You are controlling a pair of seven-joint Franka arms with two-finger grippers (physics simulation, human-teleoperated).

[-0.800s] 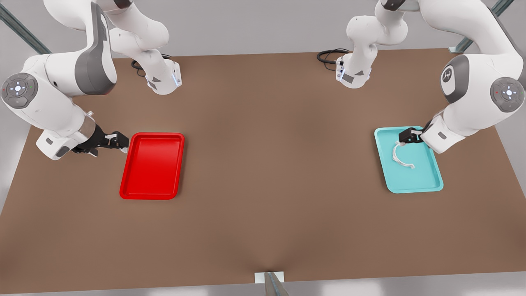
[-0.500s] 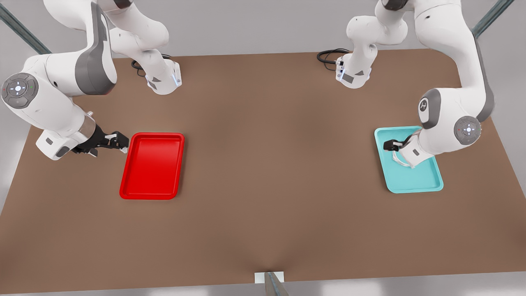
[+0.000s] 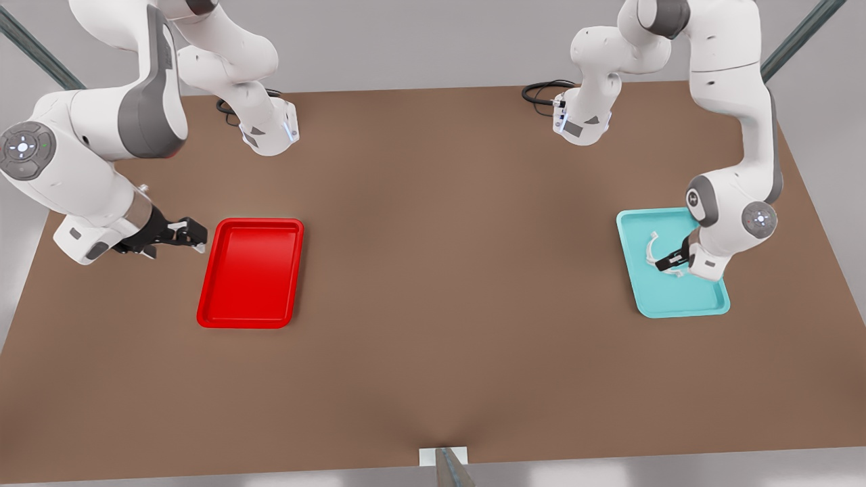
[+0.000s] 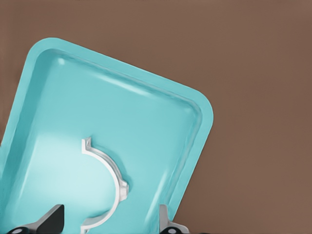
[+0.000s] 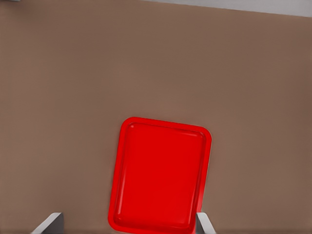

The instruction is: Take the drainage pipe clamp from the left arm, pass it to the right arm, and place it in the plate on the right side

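Surface: a plain brown table (image 3: 433,284) fills most of the front view, both arm bases bolted along its far edge.
Room: pale grey floor beyond the table; slanted metal struts in the upper corners.
Teal tray (image 3: 676,301): on the front view's right, flat on the table.
Drainage pipe clamp (image 3: 651,249): lying inside the teal tray, white and C-shaped.
Left gripper (image 3: 670,260): low over the teal tray, fingers spread wide on either side of the clamp's lower end, not gripping it.
Plate (image 3: 251,272): red, on the front view's left.
Right gripper (image 3: 193,235): waiting just beside the plate's upper-left corner, jaws parted, nothing held.
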